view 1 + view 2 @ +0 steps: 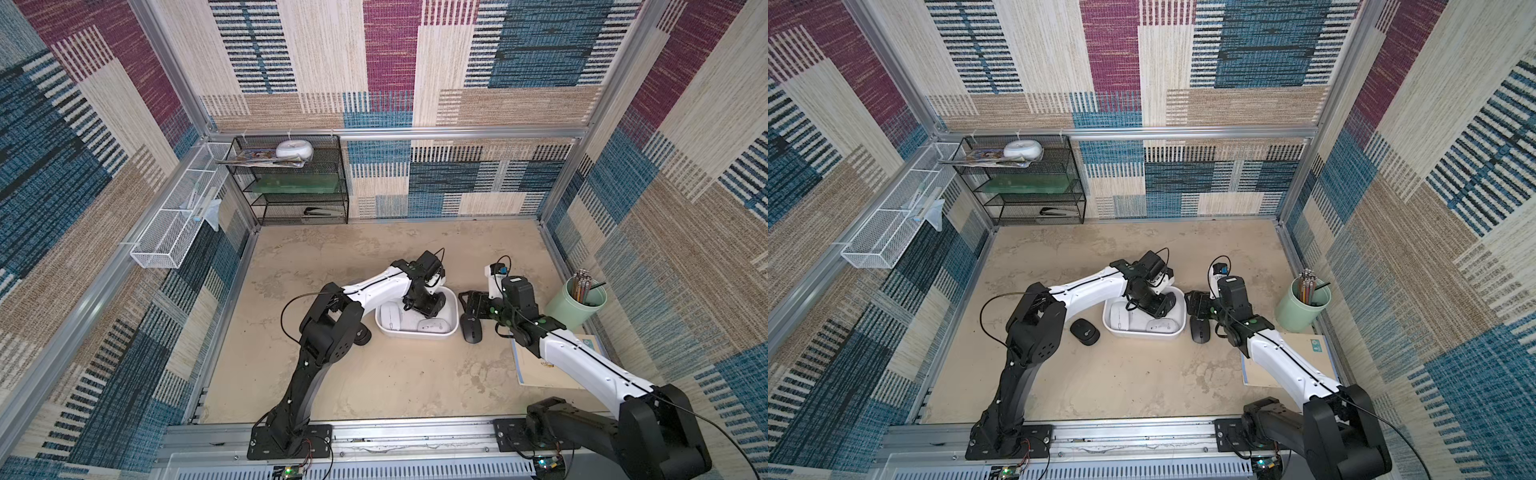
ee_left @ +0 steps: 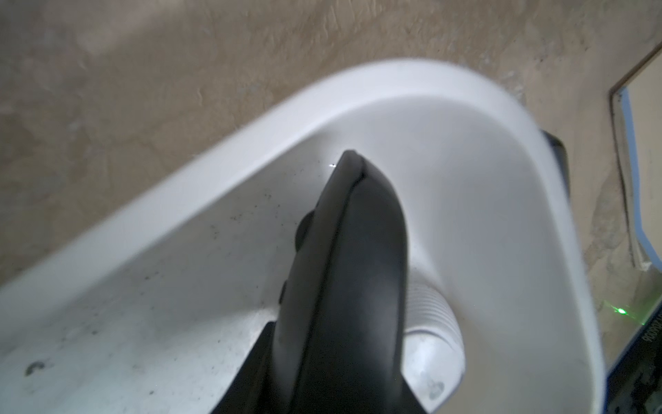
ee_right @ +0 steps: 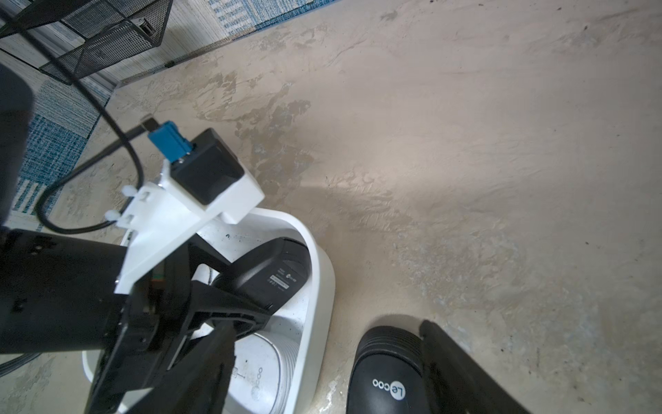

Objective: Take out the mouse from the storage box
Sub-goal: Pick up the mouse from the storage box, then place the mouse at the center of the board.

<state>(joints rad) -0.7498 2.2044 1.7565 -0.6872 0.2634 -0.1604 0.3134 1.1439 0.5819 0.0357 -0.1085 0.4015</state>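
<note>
subject: the black mouse [image 2: 351, 269] is found inside the storage box [image 1: 415, 335], at the end nearest the right arm. it is turned on edge, with its nose toward a rounded corner. whether it is lifted off the box floor cannot be told.

grip: the left gripper [image 1: 426, 307] is closed on the black mouse, which appears to be clamped across its domed top and flat underside. the right gripper [image 1: 473, 305] is held wide open and empty. one of its fingers is seen just beside the lecoo-marked mouse [image 3: 387, 369], which lies on the table outside the box.

handling, as judged: the mouse is taken to be light and rigid, with a hard plastic shell. the shell is smooth and curved, so slipping or pivoting between the pads is considered the main risk. a hold near mid-length, away from the tapering nose, is advised. only a moderate squeeze is thought necessary.

markings: "lecoo" is read in white on the mouse on the table. part of similar lettering, "coo", is made out on one of the white mice [image 3: 265, 358] in the box. a small label is noted on the underside of the black mouse, but its print cannot be read.
</note>
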